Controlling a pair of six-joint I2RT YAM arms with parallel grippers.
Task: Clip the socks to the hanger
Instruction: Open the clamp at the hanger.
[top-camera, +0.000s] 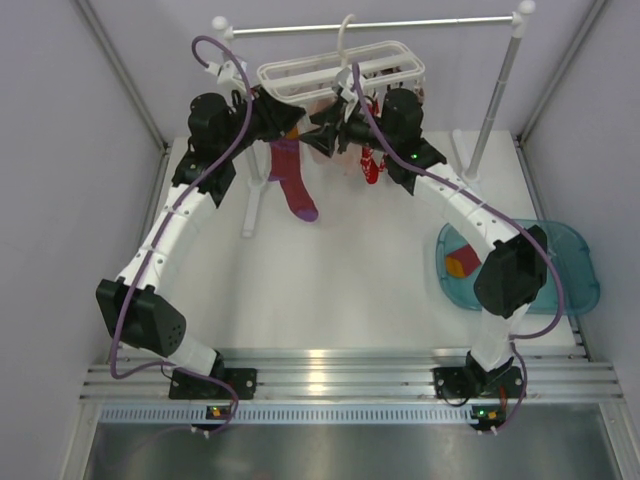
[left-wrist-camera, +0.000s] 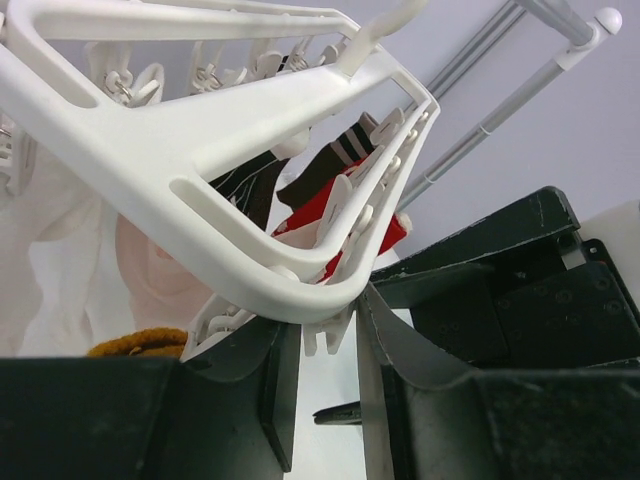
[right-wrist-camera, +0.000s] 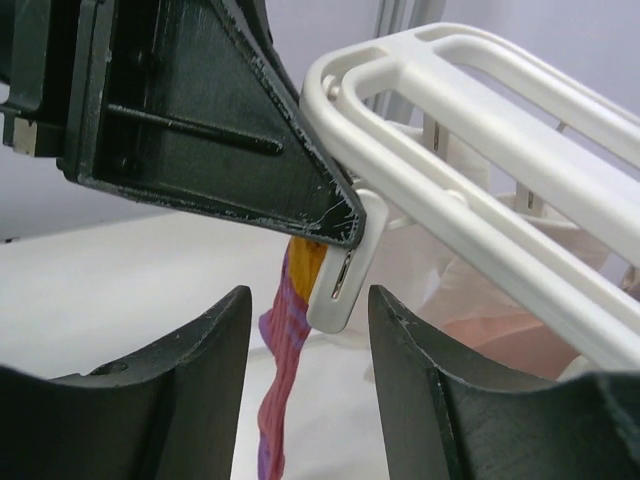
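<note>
Right gripper (right-wrist-camera: 306, 330) fingers nearest lens, spread wide; we see white clip (right-wrist-camera: 340, 270) between them. Hanger (top-camera: 300, 75) hangs from rail (top-camera: 400, 22) at far side of table. Purple-orange sock (top-camera: 293, 185) dangles under hanger's left part, by that clip. Left gripper (left-wrist-camera: 325, 335) narrow around clip; most likely it squeezes.

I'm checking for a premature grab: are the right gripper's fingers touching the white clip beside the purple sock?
Apart. Right wrist view: the clip hangs between the fingers of the open right gripper, a gap on each side.
</note>
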